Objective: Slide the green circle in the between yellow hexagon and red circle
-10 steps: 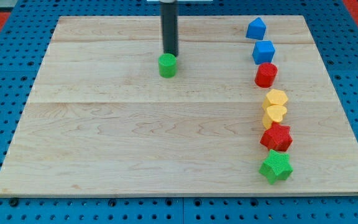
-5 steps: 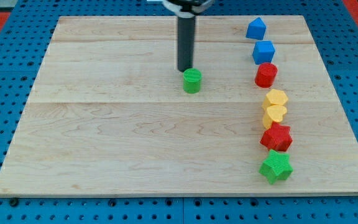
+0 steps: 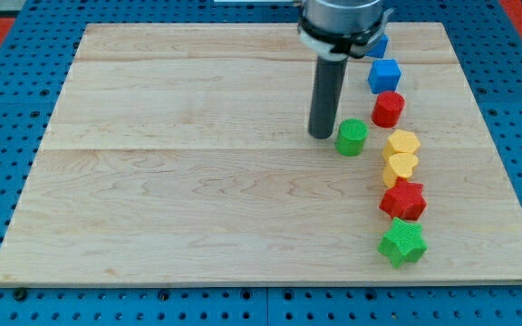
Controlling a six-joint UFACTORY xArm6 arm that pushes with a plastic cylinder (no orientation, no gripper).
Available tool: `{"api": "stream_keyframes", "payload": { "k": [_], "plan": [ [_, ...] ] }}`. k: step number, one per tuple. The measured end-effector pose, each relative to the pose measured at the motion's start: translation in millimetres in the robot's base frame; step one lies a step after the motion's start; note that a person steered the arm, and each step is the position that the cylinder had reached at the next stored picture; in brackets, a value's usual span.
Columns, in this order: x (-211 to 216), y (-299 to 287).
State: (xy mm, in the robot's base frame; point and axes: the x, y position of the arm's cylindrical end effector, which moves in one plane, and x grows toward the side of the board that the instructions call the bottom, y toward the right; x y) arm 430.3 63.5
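Observation:
The green circle [image 3: 352,137] lies right of the board's middle, just left of the column of blocks. My tip [image 3: 321,135] stands right against its left side, a little toward the view's top. The red circle [image 3: 388,109] is up and to the right of the green circle. The yellow hexagon [image 3: 403,144] is to its right, slightly lower, with a narrow gap between them.
A yellow heart [image 3: 400,167], a red star [image 3: 403,200] and a green star [image 3: 401,242] continue the column downward. A blue cube [image 3: 384,75] sits above the red circle, and another blue block [image 3: 379,43] is partly hidden behind the arm. The wooden board [image 3: 152,181] rests on a blue pegboard.
The rod has pushed the green circle from the upper middle rightward and downward, toward the gap between the red circle and the yellow hexagon. The other blocks have not moved.

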Motion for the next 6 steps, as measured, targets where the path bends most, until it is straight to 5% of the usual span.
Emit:
{"api": "stream_keyframes", "payload": {
  "k": [1,3,5,6],
  "plan": [
    [31.5,1.6],
    [12.7,82.0],
    [32.4,-10.2],
    [10.2,11.4]
  ]
}}
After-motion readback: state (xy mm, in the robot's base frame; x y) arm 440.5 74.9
